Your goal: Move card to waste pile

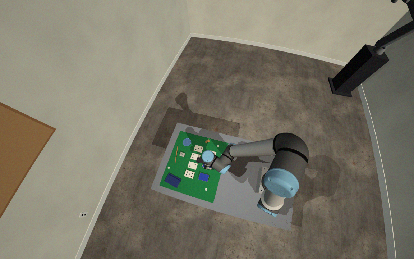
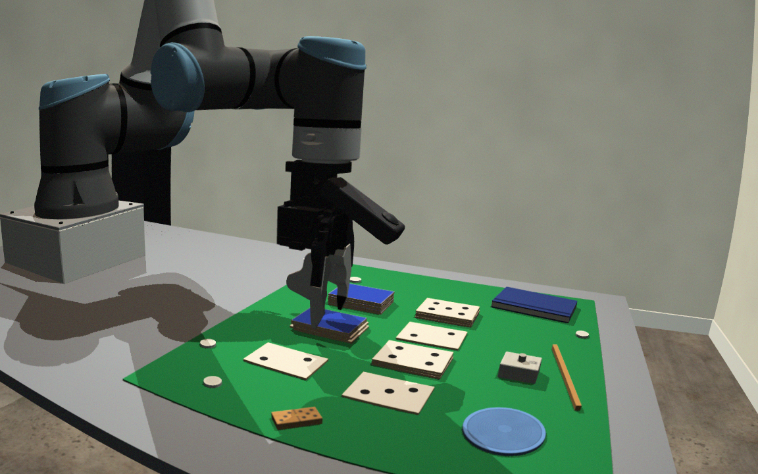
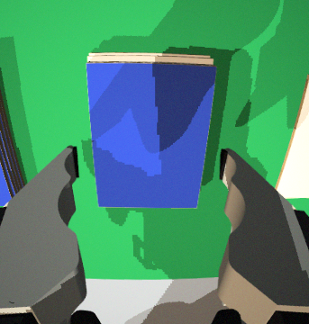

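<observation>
arm (image 2: 234, 62): dk grey links, blue joint caps | wrist: silver band | gripper (image 2: 328, 294): blk body, grey fingers | base (image 2: 22, 236): grey block

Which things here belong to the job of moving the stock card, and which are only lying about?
Belongs to the job: open gripper; face-down stock; waste pile; blue-backed card on top of that pile.

Only lying about: domino; blue disc; orange stick; grey knobbed box; dark blue box; spotted face-up cards; white counters.
</observation>
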Tool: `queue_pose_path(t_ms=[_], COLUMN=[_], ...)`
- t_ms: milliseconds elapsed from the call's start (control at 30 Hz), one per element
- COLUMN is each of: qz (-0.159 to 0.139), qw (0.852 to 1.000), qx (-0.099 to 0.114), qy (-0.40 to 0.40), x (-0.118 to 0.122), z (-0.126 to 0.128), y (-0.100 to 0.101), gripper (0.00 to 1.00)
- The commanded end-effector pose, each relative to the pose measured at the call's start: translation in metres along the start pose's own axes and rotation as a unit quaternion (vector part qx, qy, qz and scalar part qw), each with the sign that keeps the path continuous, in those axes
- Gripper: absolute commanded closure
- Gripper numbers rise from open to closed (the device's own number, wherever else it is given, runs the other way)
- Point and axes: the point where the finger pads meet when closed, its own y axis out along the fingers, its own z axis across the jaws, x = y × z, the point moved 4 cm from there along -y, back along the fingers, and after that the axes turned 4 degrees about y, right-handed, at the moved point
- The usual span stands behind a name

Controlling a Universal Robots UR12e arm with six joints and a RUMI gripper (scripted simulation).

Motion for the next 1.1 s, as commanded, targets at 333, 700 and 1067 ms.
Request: queue_pose_path(t_ms=[333,700,1067], qz=[0.001,0.001,0.001], qw=[1.0,1.0,1.0], qx=[0.0,0.0,0.0], qy=[0.0,0.0,0.0], x=[-0.001,0.0,0.0], z=[0.0,0.0,0.0], y=[-0.024,-0.068,-0.068], gripper=[0.5,0.5,0.5])
